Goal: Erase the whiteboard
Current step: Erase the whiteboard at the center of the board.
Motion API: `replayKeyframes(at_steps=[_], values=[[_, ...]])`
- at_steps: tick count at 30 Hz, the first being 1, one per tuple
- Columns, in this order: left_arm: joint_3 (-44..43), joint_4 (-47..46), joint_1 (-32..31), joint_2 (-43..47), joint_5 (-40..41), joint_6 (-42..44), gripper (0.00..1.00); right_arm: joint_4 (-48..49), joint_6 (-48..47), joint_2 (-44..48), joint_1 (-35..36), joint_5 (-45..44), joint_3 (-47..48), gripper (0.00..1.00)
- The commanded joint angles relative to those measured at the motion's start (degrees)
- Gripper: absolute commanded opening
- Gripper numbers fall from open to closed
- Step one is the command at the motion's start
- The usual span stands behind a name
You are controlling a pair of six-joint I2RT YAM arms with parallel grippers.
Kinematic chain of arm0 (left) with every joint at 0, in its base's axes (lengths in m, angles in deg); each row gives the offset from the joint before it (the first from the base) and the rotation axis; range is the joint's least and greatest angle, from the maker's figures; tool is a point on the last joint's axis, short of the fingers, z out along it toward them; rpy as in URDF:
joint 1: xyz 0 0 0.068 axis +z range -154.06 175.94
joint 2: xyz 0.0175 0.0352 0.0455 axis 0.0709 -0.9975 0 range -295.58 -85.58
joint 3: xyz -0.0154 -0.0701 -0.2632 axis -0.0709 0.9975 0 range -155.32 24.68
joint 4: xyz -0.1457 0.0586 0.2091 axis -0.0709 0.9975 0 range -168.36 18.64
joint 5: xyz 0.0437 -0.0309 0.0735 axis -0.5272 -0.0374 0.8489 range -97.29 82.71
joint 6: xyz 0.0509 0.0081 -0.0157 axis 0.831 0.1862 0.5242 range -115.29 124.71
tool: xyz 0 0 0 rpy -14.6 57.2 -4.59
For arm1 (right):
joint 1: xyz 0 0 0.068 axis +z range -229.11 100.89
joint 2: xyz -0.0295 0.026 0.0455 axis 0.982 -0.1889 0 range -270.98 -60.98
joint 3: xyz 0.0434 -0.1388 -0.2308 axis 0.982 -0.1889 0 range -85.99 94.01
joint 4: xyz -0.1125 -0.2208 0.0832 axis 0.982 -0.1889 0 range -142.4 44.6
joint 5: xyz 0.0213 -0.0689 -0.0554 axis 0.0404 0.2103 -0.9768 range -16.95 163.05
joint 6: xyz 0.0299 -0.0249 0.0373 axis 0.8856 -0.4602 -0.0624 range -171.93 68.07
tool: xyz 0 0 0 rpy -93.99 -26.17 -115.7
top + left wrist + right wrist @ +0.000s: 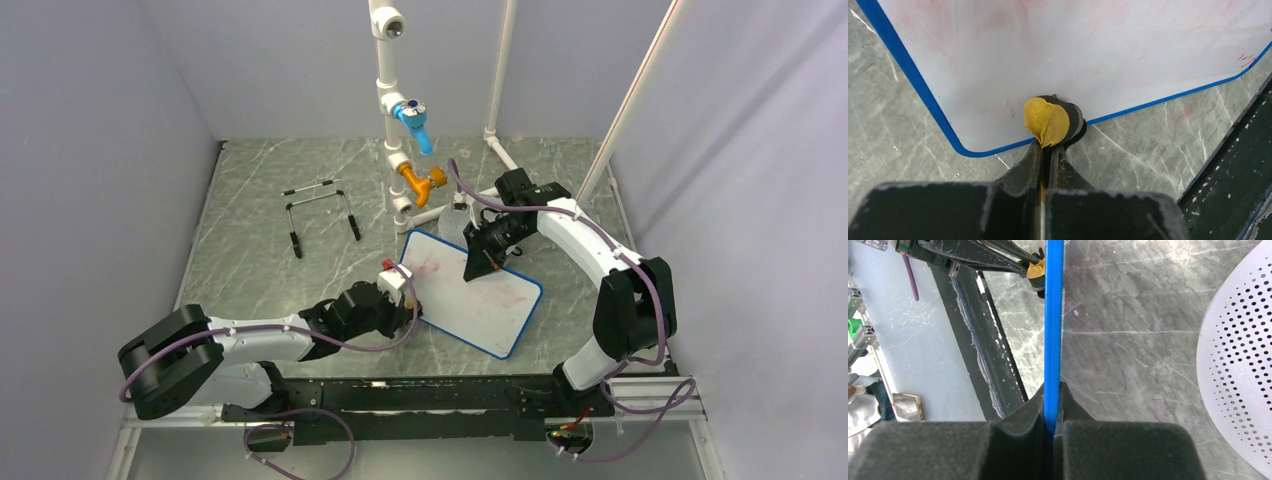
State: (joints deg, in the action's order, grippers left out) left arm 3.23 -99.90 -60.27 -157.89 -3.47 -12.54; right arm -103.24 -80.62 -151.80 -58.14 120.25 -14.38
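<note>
Left gripper (1049, 145) holds the yellow-and-black eraser and right gripper (1052, 397) pinches the whiteboard (490, 302) by its rim, so a hard pull could wrench it free.

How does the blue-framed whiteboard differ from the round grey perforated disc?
The rectangular blue-framed whiteboard is solid, with faint pink smears; the round grey perforated disc is frameless and full of holes. The right pincer clamps the whiteboard's edge; the disc lies free on the table. Both are flat and pale.
</note>
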Motion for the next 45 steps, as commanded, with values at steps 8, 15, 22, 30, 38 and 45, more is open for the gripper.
replayKeyframes(at_steps=[8, 15, 22, 30, 38, 45], values=[[-9.76, -4.36, -3.72, -4.81, 2.73, 0.47, 0.0, 2.0, -4.3, 1.7, 0.72, 3.99, -0.14, 0.0], [-17.28, -2.48, -11.77, -12.81, 4.45, 5.7, 0.0, 2.83, -3.26, 2.06, 0.8, 7.01, -0.62, 0.0], [-20.05, -0.79, -15.88, -14.84, 7.56, 5.45, 0.0, 8.83, 3.04, 5.16, 0.73, 6.17, -3.87, 0.0], [-15.39, -4.16, -15.87, -10.13, 9.23, 6.39, 0.0, 15.49, 9.37, 11.05, -3.45, -0.45, -9.49, 0.0], [-9.35, -17.09, -14.64, -9.27, 5.11, 14.06, 0.0, 23.86, 20.27, 12.87, -7.47, -6.2, -12.07, 0.0], [-13.85, -16.62, -14.72, -16.87, 4.76, 15.35, 0.0, 28.7, 30.34, 11.75, -9.74, -8.13, -12.19, 0.0]])
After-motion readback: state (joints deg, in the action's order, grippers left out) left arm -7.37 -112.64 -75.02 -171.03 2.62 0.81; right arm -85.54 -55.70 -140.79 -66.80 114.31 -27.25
